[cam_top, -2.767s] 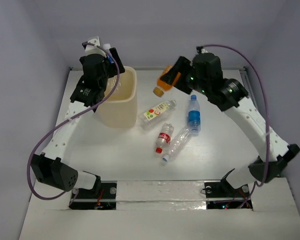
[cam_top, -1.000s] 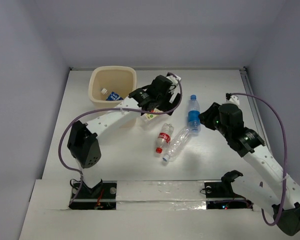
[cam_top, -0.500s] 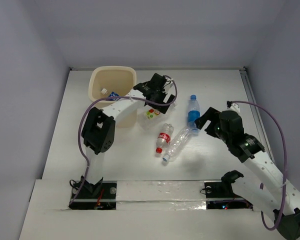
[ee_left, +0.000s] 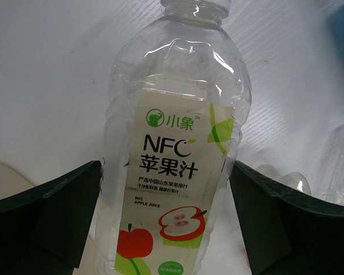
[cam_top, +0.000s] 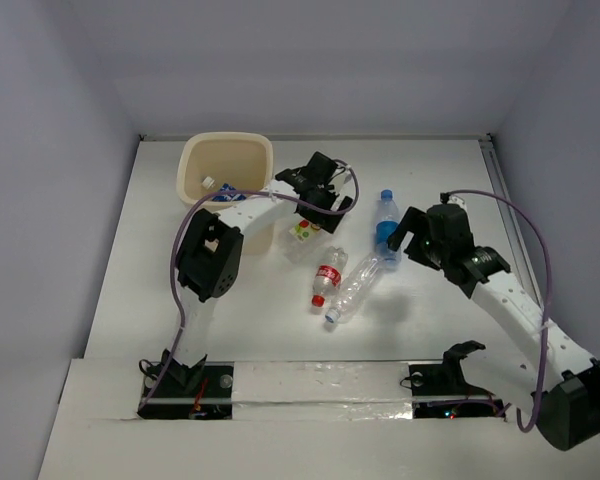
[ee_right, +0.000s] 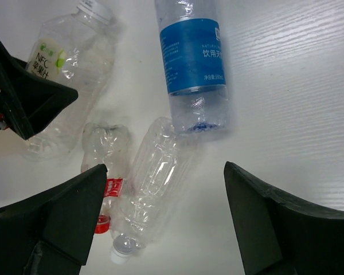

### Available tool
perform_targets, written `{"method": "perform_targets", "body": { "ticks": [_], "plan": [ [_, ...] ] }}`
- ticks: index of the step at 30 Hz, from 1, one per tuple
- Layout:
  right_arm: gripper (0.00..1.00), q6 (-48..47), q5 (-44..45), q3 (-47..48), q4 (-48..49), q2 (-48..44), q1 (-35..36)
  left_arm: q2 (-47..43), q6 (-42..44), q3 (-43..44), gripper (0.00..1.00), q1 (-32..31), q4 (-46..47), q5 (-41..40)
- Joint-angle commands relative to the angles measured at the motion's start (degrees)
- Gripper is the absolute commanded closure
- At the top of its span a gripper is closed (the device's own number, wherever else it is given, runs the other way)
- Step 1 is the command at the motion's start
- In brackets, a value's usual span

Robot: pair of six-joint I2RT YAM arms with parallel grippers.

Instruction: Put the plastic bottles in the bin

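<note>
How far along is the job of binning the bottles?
Done: one blue-labelled bottle shows inside the bin. In hand: the open left claw straddles the apple-juice bottle, not yet lifted. Left: that one, the other blue-labelled bottle, the red-labelled bottle and the crushed clear bottle below the open right claw.

Lab enclosure: plain walls (cam_top: 310,60), white table (cam_top: 430,330).

Left arm: base at near edge, elbow folded upward, forearm reaching to the far half of the table. Left gripper (cam_top: 316,206): lowered, jaws spread wide. Right arm: slanting from near-right corner toward centre. Right gripper (cam_top: 404,240): facing down, jaws spread wide.
</note>
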Motion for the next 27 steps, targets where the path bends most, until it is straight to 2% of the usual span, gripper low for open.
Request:
{"method": "perform_targets", "body": {
  "ticks": [1, 6, 7, 14, 17, 21, 23, 27],
  "plan": [
    [0.12, -4.18, -3.79, 5.78, 3.44, 3.86, -3.39, 0.40, 0.09, 2.65, 0.14, -0.06, -0.37, -0.86],
    [0.07, -9.81, -9.15, 11.40, 4.58, 16.34, -8.32, -0.21, -0.52, 2.30, 0.31, -0.06, 0.95, -2.45],
    [0.06, -10.43, -11.17, 14.19, 4.32, 18.53, -8.85, -0.39, -0.87, 2.38, 0.38, -0.06, 1.56, -2.45],
    [0.01, -16.75, -11.36, 26.24, -0.86, 36.03, -9.38, -5.30, -2.28, 6.24, 0.55, -0.06, 0.95, -3.51],
    [0.02, -18.16, -10.57, 30.03, -2.97, 41.82, -9.38, -8.73, -4.30, 10.18, 0.55, -0.06, -0.01, -3.42],
    [0.09, -18.95, -7.14, 37.58, -7.45, 48.51, -9.38, -13.20, -6.49, 18.19, 0.56, -0.06, -1.86, -2.10],
    [0.14, -19.31, -5.92, 39.35, -8.86, 51.85, -9.38, -14.88, -7.46, 22.83, 0.56, -0.06, -2.39, -1.92],
    [0.19, -19.83, -4.51, 40.33, -9.66, 54.67, -10.00, -20.76, -10.28, 26.20, 0.56, 1.78, -1.42, -2.98]
  ]
}}
